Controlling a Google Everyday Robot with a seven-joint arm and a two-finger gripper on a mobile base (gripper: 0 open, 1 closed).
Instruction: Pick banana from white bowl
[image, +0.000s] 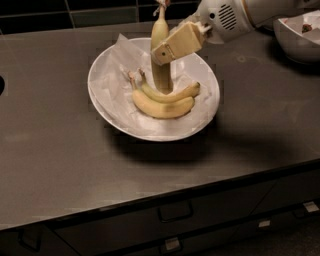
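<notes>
The long pale banana (161, 75) hangs nearly upright over the white bowl (107, 107), stem up at the frame's top. Its lower end is level with the two short bananas; I cannot tell if it touches them. My gripper (165, 50) reaches in from the upper right and is shut on the banana's middle; a cream finger (181, 41) crosses in front of it. The wide, shallow bowl has crumpled white paper lining.
Two shorter, curved, deeper-yellow bananas (162, 102) lie in the bowl. A smaller white bowl (300, 37) with reddish bits stands at the right edge of the dark counter (60, 160). Drawers with handles (175, 212) run below the counter's front edge.
</notes>
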